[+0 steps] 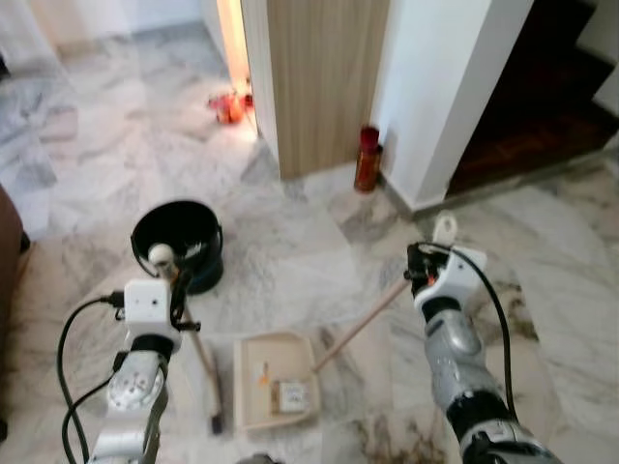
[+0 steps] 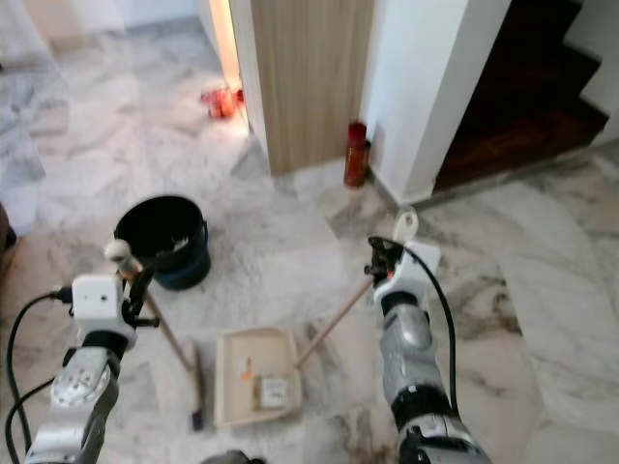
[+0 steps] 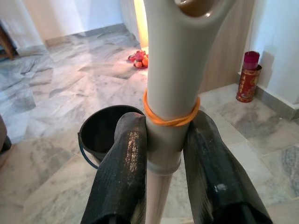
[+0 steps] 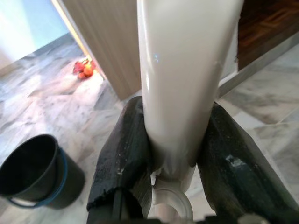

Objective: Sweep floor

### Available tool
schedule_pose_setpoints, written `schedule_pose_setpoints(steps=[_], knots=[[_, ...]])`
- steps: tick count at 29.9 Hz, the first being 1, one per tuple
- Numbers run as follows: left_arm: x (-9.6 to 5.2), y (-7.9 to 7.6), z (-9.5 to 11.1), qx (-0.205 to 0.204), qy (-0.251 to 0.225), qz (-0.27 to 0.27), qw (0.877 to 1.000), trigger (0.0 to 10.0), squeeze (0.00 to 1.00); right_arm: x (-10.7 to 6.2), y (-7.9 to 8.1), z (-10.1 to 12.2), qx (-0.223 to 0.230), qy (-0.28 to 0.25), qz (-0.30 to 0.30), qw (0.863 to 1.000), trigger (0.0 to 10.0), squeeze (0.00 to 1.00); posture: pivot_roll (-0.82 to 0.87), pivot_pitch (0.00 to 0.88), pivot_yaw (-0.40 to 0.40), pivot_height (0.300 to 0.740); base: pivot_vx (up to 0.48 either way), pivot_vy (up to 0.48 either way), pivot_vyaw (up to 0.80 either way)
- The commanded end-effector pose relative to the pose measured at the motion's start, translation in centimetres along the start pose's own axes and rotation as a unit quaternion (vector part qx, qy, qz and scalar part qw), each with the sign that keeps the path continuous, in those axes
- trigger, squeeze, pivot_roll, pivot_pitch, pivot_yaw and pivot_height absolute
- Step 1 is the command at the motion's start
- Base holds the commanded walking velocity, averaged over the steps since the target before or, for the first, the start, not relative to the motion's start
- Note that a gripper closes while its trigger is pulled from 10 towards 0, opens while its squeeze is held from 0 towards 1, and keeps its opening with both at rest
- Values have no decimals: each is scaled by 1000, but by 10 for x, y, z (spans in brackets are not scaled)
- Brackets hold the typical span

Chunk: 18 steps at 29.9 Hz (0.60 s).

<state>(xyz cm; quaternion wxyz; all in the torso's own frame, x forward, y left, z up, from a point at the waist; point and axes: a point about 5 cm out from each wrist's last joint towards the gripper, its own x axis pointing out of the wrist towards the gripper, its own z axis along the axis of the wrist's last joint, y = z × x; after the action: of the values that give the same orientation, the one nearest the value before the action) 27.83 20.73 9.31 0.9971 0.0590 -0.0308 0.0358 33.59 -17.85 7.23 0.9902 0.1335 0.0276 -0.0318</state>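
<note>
A cream dustpan lies flat on the marble floor between my arms, with a scrap of paper and a small orange bit inside. Its long handle slants up to my right gripper, which is shut on the white grip. My left gripper is shut on the broom handle just below an orange rubber band. The broom shaft slopes down to a dark brush head resting on the floor left of the dustpan.
A black bucket stands on the floor just beyond my left gripper. A red canister sits at the foot of a wooden door panel. Orange items lie by the doorway. Dark stairs rise at the right.
</note>
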Motion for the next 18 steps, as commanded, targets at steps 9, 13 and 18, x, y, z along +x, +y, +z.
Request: schedule_pose_setpoints(steps=[9,13,18], knots=[[1,2,3,6,0,-4,1000,10000,0,4,8,11,0,-23,15,1000,10000,0,157,110,-13,740,0,269,0],[0,3,2,12,4,-3,1000,10000,0,4,7,10,1,-22,14,1000,10000,0,158,124,-13,740,0,62,0],[-2,3,-3,18,17,-2,1000,10000,0,3,6,10,-2,-21,12,1000,10000,0,155,135,-12,740,0,0,0]])
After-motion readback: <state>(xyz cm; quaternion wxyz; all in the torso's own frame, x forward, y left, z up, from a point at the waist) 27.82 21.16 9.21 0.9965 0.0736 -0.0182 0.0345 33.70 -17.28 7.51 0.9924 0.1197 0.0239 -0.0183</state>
